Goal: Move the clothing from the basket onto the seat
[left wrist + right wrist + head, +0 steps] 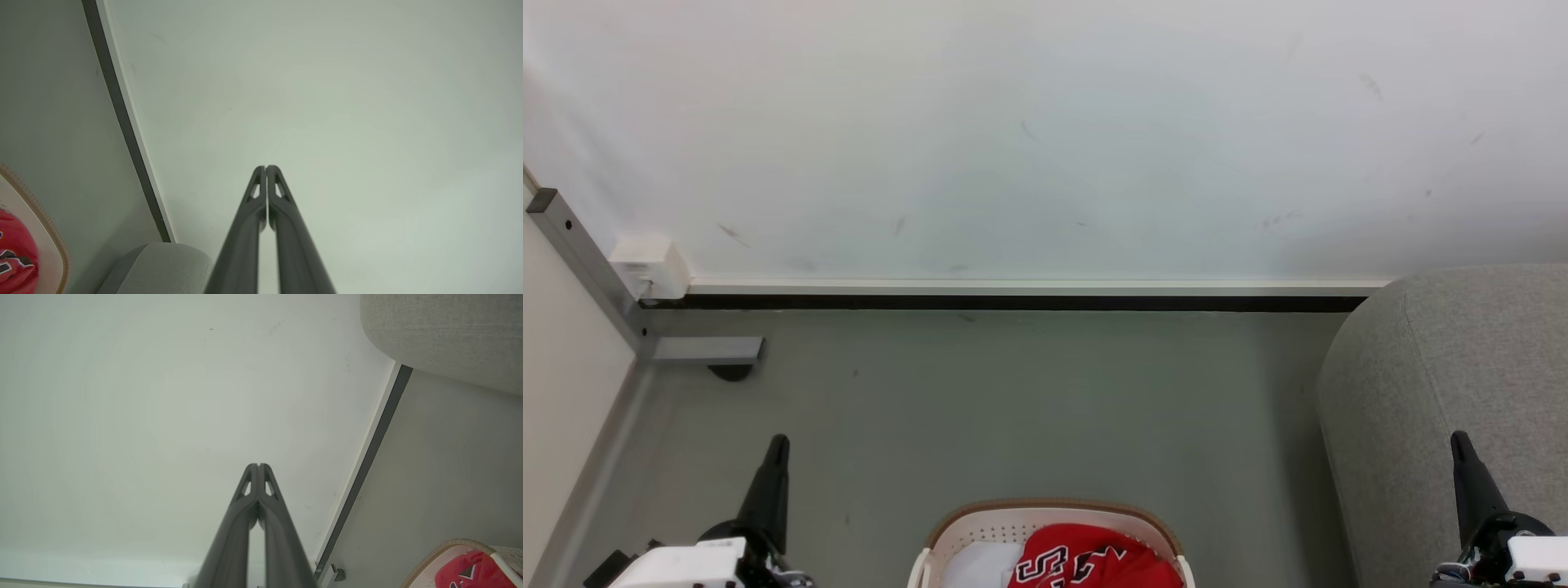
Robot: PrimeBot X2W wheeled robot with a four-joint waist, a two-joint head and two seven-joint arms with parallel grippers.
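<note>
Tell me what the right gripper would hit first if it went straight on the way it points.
Probably the white wall: the shut right gripper aims at it, with the seat off to one side. Distance unclear.

Outlined "S"-like character on the clothing

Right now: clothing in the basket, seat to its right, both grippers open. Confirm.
Wrong on the grippers: the wrist views show the left gripper and right gripper shut, fingertips together. The clothing in the basket, seat to its right: correct.
</note>
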